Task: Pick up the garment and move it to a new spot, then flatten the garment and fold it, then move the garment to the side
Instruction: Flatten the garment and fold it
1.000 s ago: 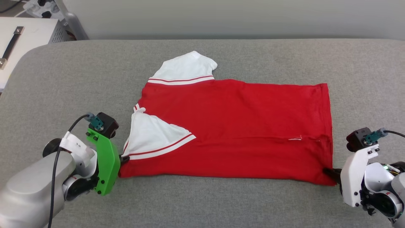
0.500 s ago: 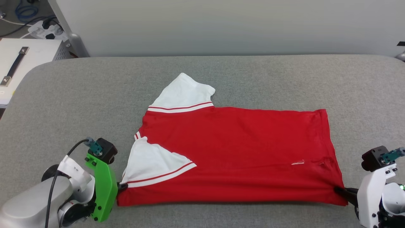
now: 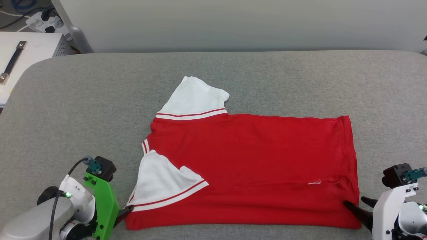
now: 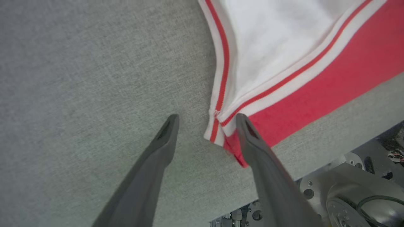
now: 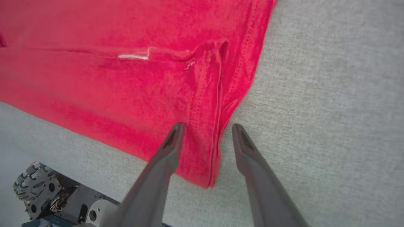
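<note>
Two layers at least of thin red knit, by the look of it: soft, light and limp, likely to sag wherever lifted and to drag on the rough grey weave rather than slide. Shirt [image 3: 253, 156] lying flat on the tabletop [image 3: 83, 100], nearer its front edge than its back, seemingly folded once along its length, collar end toward the left edge, hem [image 3: 351, 150] toward the right, one white sleeve [image 3: 160, 181] laid over the red, the other sleeve [image 3: 196, 96] poking out toward the back edge. Left claw [image 4: 207, 117] spread apart and holding nothing, straddling the front-left corner of the cloth beside the striped trim [image 4: 221, 63]. Right claw [image 5: 207, 126] likewise parted and empty, astride the front-right hem corner. Best taken at those two doubled corners, pinching every layer together at seam and hem; better to avoid mid-cloth, for fear of lifting the top layer alone. Worth keeping both ends level and gently taut against bunching.
</note>
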`<state>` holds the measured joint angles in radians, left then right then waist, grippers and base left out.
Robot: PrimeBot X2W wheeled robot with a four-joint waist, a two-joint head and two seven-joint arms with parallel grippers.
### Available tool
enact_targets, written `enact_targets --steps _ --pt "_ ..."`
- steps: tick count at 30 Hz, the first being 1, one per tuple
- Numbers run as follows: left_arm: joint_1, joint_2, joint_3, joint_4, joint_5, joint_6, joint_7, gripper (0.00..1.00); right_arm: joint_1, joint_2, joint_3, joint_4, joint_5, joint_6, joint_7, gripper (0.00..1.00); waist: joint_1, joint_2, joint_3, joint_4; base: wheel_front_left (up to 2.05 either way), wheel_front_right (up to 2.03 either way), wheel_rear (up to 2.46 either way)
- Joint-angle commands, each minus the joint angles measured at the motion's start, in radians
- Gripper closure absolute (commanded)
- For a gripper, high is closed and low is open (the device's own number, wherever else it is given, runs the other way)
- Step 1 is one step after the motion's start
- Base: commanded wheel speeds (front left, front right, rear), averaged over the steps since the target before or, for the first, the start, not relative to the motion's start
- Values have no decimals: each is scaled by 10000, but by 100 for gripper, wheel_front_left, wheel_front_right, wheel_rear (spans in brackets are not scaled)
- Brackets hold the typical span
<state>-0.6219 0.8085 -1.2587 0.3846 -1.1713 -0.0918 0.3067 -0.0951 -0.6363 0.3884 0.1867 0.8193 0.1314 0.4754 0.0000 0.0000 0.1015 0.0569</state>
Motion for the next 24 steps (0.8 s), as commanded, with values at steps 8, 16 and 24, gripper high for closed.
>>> enact_targets --steps 8,16,24 --pt "-717 479 595 -325 604 200 -1205 0 237 592 -1398 -1012 -1259 -7 -2102 0 0 0 -397 -12 0 0 0" --pt "-1868 269 1150 39 997 240 -1796 0 215 2236 -3018 -2310 -3524 -7 -4102 0 0 0 4 -418 0 0 0" --pt "-3770 -359 1459 936 1064 -48 -979 0 102 3363 -3404 -3590 -4962 -7 -4827 0 0 0 1297 -1152 0 0 0"
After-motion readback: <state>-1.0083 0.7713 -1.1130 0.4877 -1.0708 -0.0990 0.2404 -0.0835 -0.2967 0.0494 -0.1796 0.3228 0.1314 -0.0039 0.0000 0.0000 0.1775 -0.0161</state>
